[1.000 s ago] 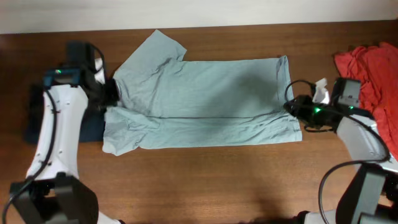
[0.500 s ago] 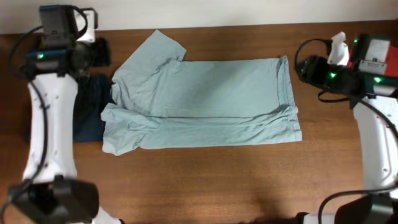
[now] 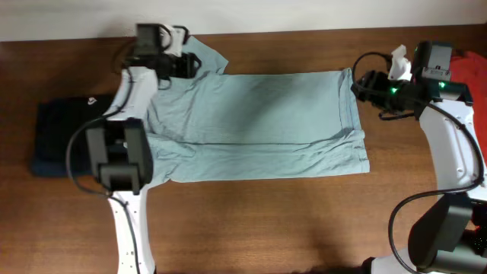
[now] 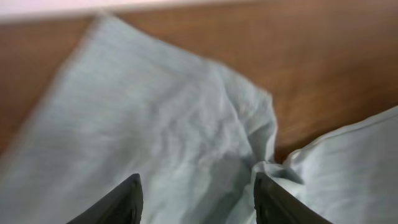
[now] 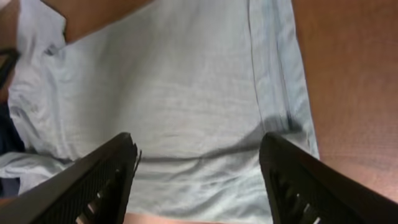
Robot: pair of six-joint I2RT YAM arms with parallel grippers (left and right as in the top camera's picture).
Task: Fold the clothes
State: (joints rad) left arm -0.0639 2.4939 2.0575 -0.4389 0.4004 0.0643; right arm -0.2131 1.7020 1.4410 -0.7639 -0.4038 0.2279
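Note:
A pale blue T-shirt point(image 3: 251, 125) lies on the brown table, its lower part folded up along a line through the middle. Its far left sleeve point(image 3: 199, 55) sticks out at the top left and fills the left wrist view point(image 4: 155, 124). My left gripper point(image 3: 189, 65) is open and empty, right over that sleeve. My right gripper point(image 3: 361, 84) is open and empty at the shirt's far right hem, by its upper corner. The right wrist view looks down on the shirt body point(image 5: 180, 93) and its hem point(image 5: 277, 68).
A folded dark navy garment point(image 3: 65, 137) lies at the left, partly under the shirt's edge. A red garment point(image 3: 466, 84) is heaped at the far right edge. Bare table point(image 3: 251, 221) runs along the front.
My left gripper has swung from the shirt's left edge to the shirt's top left sleeve. My right gripper has moved up and slightly left to the hem's upper corner. The shirt lies unchanged.

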